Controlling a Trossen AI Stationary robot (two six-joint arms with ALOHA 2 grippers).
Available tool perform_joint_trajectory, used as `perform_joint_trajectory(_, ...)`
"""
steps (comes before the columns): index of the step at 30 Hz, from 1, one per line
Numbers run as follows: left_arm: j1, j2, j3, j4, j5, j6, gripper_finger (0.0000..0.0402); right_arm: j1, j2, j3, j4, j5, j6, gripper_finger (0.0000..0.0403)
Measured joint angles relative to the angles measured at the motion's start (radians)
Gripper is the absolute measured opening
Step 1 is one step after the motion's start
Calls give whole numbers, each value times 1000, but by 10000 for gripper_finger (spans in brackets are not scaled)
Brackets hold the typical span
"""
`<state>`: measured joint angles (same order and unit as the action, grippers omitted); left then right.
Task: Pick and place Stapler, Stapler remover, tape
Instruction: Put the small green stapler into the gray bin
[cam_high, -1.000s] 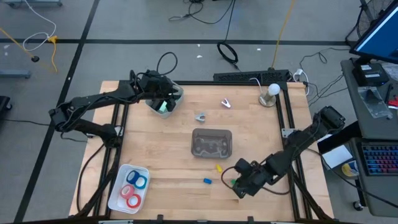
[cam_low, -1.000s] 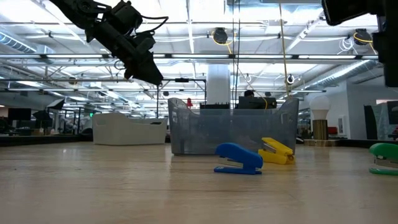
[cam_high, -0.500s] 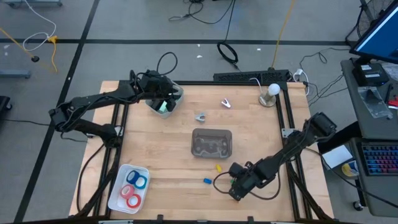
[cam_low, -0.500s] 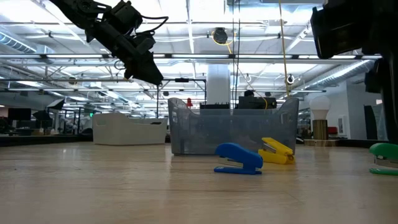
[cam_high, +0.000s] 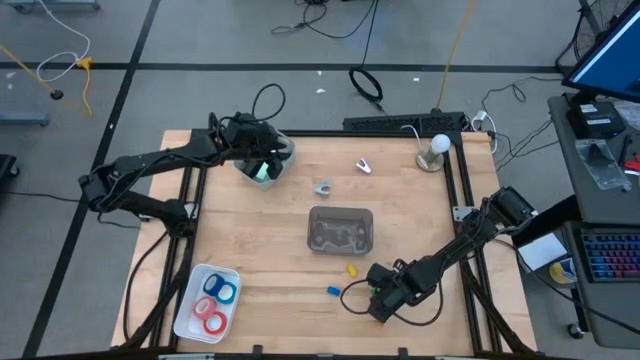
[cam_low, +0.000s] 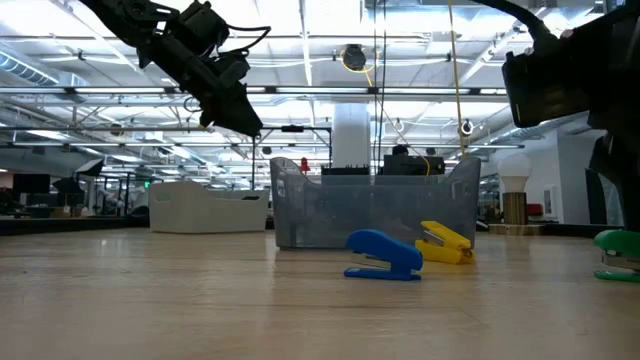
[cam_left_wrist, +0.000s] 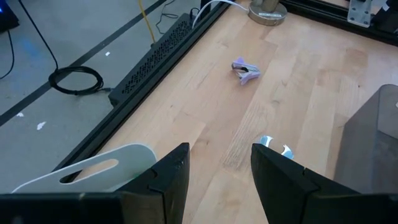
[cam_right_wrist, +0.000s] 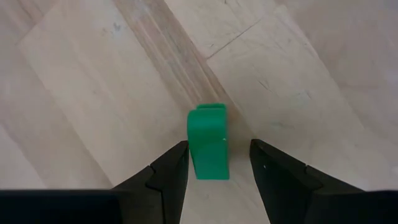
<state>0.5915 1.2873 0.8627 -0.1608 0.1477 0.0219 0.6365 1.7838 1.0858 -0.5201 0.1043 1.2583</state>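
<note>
Near the front right of the wooden table (cam_high: 420, 220), the right end effector (cam_high: 381, 298) has come down and slid a little toward the middle since a moment ago; now its two dark fingers stand open, one on each side of the small green plastic stapler (cam_right_wrist: 208, 149). The stapler lies flat on the wood and is not held yet. I think this means the grab is about to start; the fingers only need to drop a bit more and squeeze.

The small blue plastic stapler (cam_low: 383, 254) and the small yellow plastic stapler (cam_low: 443, 242) lie near each other in front of the clear grey plastic bin (cam_high: 312, 215) in the middle of the table; they have not moved. The bin looks like the place for the staplers, but I cannot be sure.

At the back left, the left end effector (cam_left_wrist: 216, 152) has stayed where it was, above a small pale tub (cam_high: 285, 150); its fingers are open and hold nothing. A little lilac staple remover (cam_left_wrist: 245, 70) waits on the wood at the back.

The ring-shaped tape rolls, red (cam_high: 212, 321) and blue (cam_high: 222, 290), sit in a white tray (cam_high: 190, 300) at the front left.
</note>
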Motion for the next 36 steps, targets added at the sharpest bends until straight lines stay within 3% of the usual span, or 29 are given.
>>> perform_joint_trajectory(8, 0, 0, 0, 0, 0, 3, 170, 0, 0, -66, 90, 8, 62, 166)
perform_joint_trajectory(28, 0, 0, 0, -1, 0, 9, 170, 0, 2, -69, 87, -1, 44, 164)
perform_joint_trajectory(36, 0, 0, 0, -1, 0, 7, 170, 0, 5, -69, 46, -5, 39, 126)
